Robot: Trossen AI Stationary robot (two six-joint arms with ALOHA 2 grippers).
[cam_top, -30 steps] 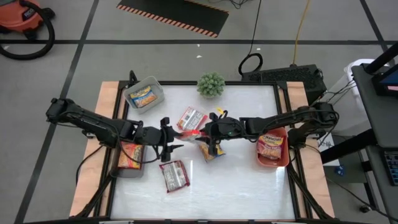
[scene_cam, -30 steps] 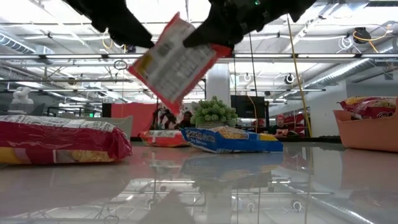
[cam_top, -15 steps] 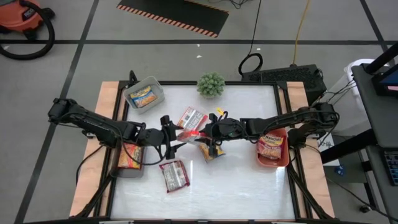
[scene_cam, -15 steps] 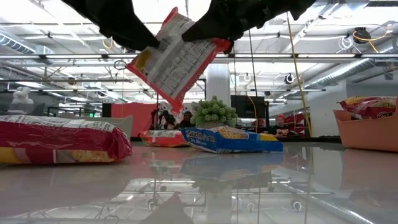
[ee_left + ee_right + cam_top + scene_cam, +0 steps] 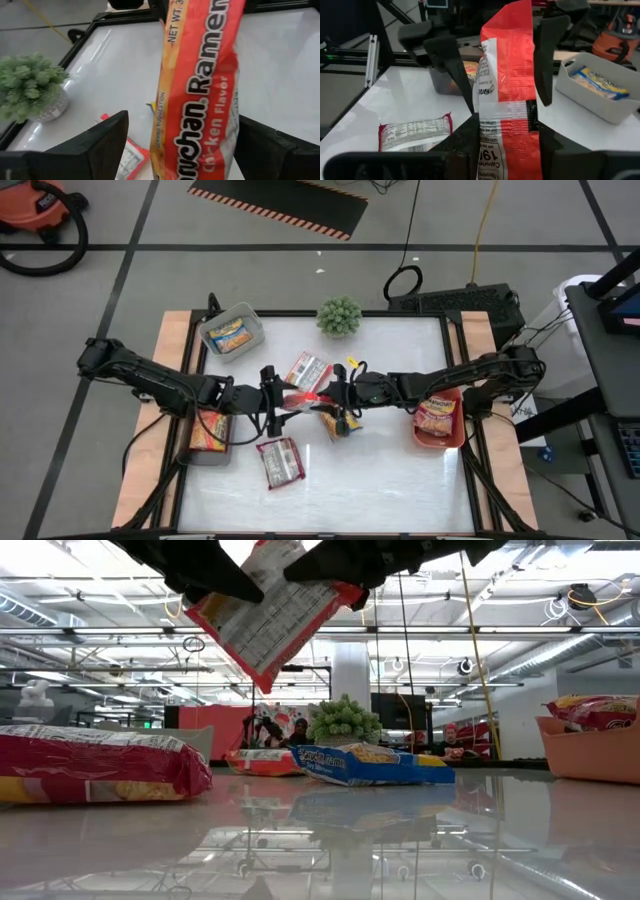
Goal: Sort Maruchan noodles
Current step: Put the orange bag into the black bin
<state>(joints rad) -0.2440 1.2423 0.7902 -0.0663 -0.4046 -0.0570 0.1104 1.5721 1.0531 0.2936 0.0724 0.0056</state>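
Fingers of both arms meet over the middle of the desk [image 5: 400, 470], with one red packet [image 5: 303, 393] held in the air between them. The right fingers [image 5: 470, 135] are closed on one end of it, gripping the packet tight. The left fingers [image 5: 107, 142] stand wide on either side of the other end; whether they touch it cannot be told. In the low view the packet [image 5: 265, 615] hangs tilted, well above the desk.

Print on the packet in the left wrist view reads "Ramen", "Chicken Flavor", "NET WT." and part of "Maruchan".

On the desk a red-and-white packet [image 5: 307, 368] lies just behind the grippers and another red-and-white one [image 5: 279, 461] lies nearer the front edge. A blue-and-yellow packet [image 5: 340, 423] lies under the right arm. The front right stretch of the desk is bare.

A grey bin [image 5: 231, 330] at the back left corner holds a yellow packet. A second grey bin [image 5: 208, 435] on the left edge holds an orange-red one. An orange bin [image 5: 437, 418] on the right edge holds packets too. A plant [image 5: 339, 315] stands at the back edge.
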